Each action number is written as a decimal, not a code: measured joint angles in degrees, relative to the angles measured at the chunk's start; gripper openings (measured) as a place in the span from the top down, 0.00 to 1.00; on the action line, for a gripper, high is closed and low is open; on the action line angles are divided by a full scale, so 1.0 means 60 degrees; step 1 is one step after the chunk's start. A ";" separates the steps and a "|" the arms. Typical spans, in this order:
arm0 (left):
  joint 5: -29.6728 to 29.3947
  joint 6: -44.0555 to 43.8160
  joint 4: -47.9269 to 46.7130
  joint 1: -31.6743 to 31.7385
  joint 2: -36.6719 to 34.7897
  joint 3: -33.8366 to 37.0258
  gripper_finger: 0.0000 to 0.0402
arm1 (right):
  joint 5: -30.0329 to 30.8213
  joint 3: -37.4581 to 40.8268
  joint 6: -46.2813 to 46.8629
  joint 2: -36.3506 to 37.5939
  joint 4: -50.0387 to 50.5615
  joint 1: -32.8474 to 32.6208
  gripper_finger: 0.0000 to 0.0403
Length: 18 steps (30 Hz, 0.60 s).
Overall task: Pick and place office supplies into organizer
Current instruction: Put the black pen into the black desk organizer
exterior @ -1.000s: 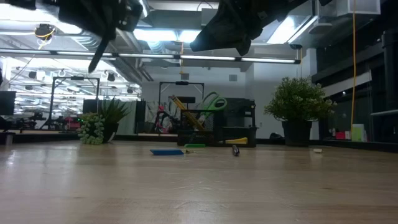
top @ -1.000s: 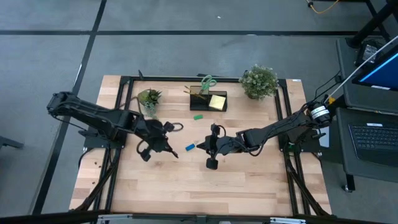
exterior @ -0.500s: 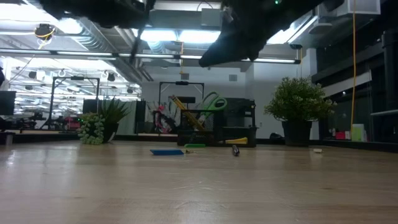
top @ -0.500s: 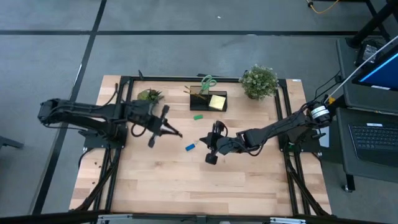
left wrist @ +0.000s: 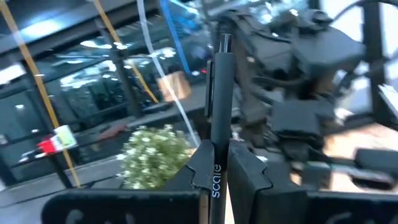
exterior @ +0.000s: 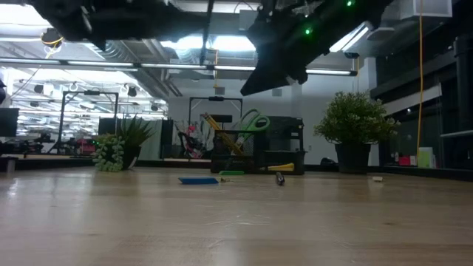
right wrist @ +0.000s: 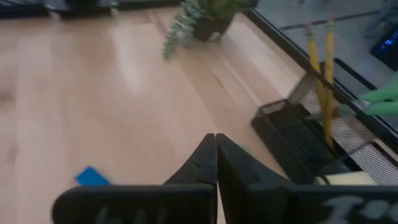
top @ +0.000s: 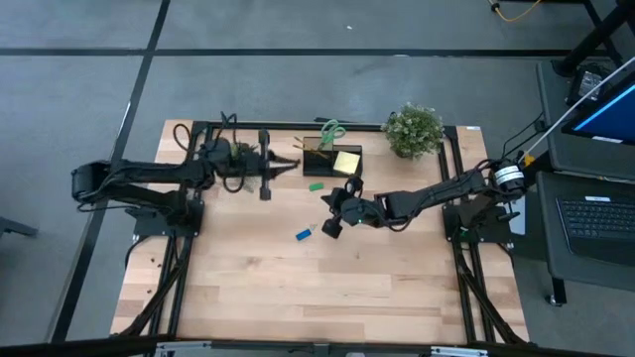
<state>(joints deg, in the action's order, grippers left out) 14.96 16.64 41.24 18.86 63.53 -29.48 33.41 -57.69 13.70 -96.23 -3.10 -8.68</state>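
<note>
My left gripper (top: 276,165) is high above the table's far left part, shut on a black pen (left wrist: 221,99) whose free end (top: 297,164) points at the black organizer (top: 332,159). The organizer holds pencils (right wrist: 318,68), green scissors (top: 330,129) and a yellow pad (top: 347,162). My right gripper (right wrist: 216,152) is shut and empty, in the air near the table's middle (top: 327,205). A blue eraser (top: 305,234) and a green eraser (top: 316,184) lie flat on the wood. My left gripper pinches the black pen's barrel (left wrist: 219,140) between its two fingers (left wrist: 200,168). The pen runs on past the fingertips to its free end (left wrist: 224,42). It is lifted clear of the table, and the end behind the fingers is hidden.
Two potted plants stand at the far edge, one under my left arm (top: 238,151), one right of the organizer (top: 413,130). A small dark item (exterior: 280,178) lies in front of the organizer. The near half of the table (top: 327,297) is bare wood.
My left gripper has carried the pen from the table's middle toward the far edge and the organizer, turning so the pen points at the organizer. My right gripper has moved a little toward the far edge, staying shut.
</note>
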 joint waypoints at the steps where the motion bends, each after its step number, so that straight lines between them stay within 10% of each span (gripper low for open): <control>1: 0.0004 -0.0125 0.0350 0.0134 0.0254 -0.0003 0.96 | 0.0002 0.0000 0.0012 0.0000 0.0106 0.0085 0.99; 18: 0.0027 -0.1150 0.4410 0.1923 0.5079 -0.1302 0.96 | -0.0007 0.0000 0.0038 0.0000 0.0741 0.0624 1.00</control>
<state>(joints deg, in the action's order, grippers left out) 15.12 9.74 67.70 30.40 94.01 -37.29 33.36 -57.69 13.92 -96.23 1.35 -4.94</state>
